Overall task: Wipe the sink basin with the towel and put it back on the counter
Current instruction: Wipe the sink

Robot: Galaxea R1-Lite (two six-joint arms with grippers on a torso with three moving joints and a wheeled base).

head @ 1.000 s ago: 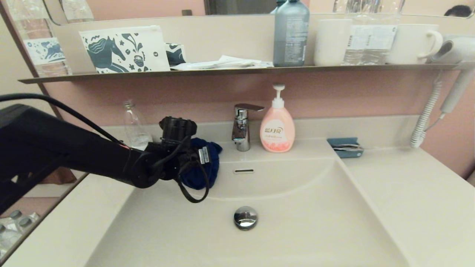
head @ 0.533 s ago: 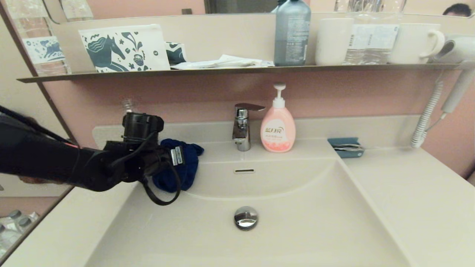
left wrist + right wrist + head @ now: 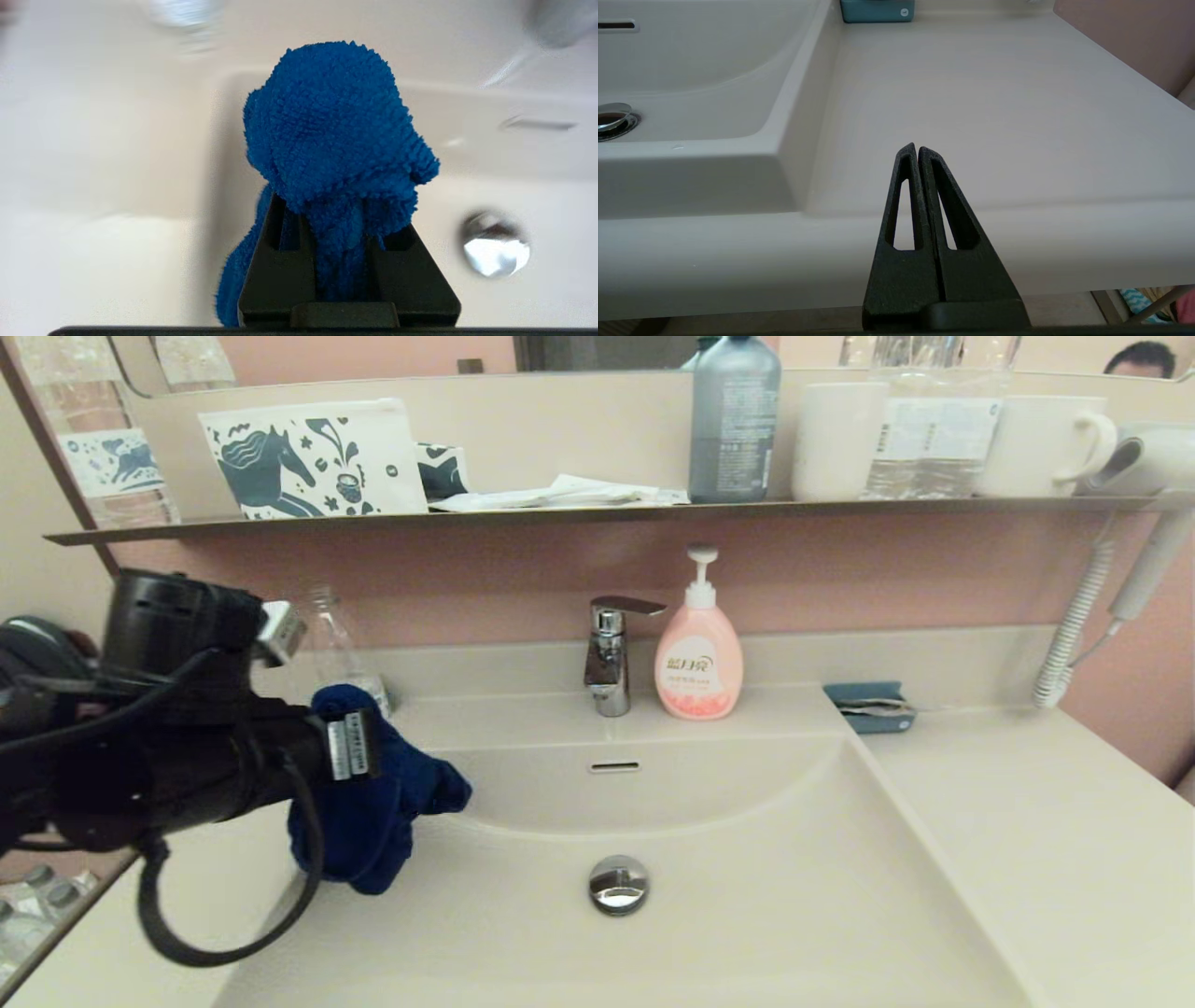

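Soft, even indoor light is falling from above, with only faint shadows inside the sink basin (image 3: 747,896). The drain plug (image 3: 618,883) is giving small glare. In the left wrist view the background is blurring, while the towel (image 3: 331,135) is staying sharp.

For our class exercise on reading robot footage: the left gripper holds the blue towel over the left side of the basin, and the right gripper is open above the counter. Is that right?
One detail is wrong. The right gripper is shut, its fingers pressed together, as the right wrist view shows. The rest stands: the left gripper holds the blue towel over the left side of the basin, and the right gripper is by the counter.
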